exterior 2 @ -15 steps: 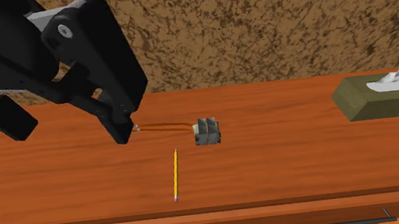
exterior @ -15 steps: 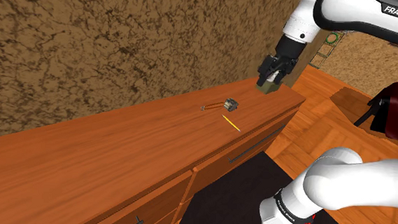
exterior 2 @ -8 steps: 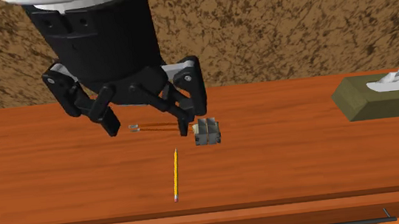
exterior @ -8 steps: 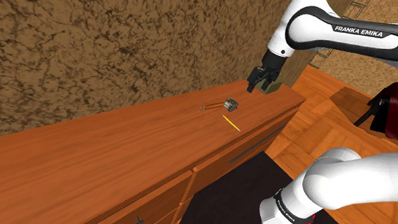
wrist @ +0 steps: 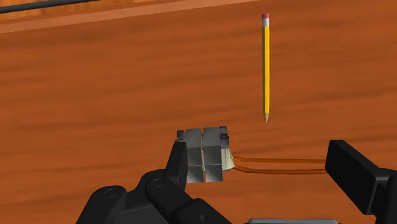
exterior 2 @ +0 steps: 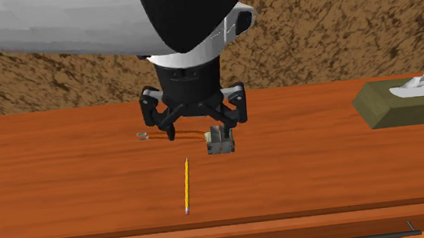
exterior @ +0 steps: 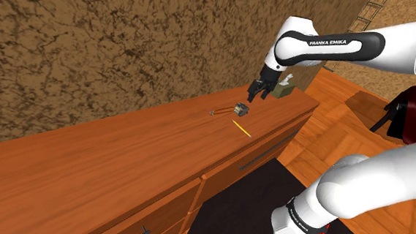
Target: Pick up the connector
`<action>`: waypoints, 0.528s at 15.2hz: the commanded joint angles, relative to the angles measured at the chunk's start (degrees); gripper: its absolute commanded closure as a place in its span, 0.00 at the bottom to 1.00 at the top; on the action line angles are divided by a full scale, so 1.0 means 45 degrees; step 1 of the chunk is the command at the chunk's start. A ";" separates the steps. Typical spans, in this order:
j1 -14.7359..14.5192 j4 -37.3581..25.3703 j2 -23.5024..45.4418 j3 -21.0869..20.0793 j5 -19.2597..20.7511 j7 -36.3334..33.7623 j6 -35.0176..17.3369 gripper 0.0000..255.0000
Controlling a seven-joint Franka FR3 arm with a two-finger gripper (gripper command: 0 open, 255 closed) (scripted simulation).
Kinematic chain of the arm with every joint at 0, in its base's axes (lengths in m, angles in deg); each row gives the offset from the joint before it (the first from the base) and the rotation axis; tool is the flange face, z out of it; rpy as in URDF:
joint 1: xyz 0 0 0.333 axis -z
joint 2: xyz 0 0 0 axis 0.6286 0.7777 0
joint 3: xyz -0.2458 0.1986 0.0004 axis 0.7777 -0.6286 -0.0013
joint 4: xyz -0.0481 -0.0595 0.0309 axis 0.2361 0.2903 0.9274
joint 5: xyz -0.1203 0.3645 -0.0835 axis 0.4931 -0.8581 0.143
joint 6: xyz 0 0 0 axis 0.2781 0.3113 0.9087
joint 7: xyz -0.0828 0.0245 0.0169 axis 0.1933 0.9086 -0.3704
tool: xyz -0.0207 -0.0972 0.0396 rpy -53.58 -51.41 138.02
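open pincer over the connector, not quite centred

the gripper (exterior 2: 195, 128) was released, spread wide and clamped on nothing, hanging just above the wooden top. in the wrist view one finger (wrist: 180, 162) sat right at the connector (wrist: 203, 154), overlapping the edge of its grey block. the other was way out over the thin brown wires (wrist: 280, 166) trailing off the block. so the gap straddled mostly wire, not the body. my read: the wide spread made sense as clearance, but the centre was off toward the wire side. it'd want a nudge toward the block before dropping and closing, otherwise i'd pinch wire or shove the block aside. couldn't tell whether that near finger touched the block.

the connector lay flat on the dresser top (exterior 2: 325, 167), wires running toward the second exterior view's left. a yellow pencil (exterior 2: 186, 185) lay near it on the front-edge side, apart from it and out of the fingers' way. an olive tissue box (exterior 2: 402, 103) sat well apart at that view's right.
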 commanded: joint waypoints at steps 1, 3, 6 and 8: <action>0.0021 -0.0138 0.0832 0.0288 -0.0056 0.0489 -0.0713 0.00; 0.0019 -0.0372 0.1740 0.0538 -0.0197 0.0967 -0.1379 0.00; 0.0024 -0.0821 0.3060 0.0840 -0.0510 0.1677 -0.2225 0.00; 0.0027 -0.0642 0.3241 0.0850 -0.0560 0.1721 -0.2580 0.00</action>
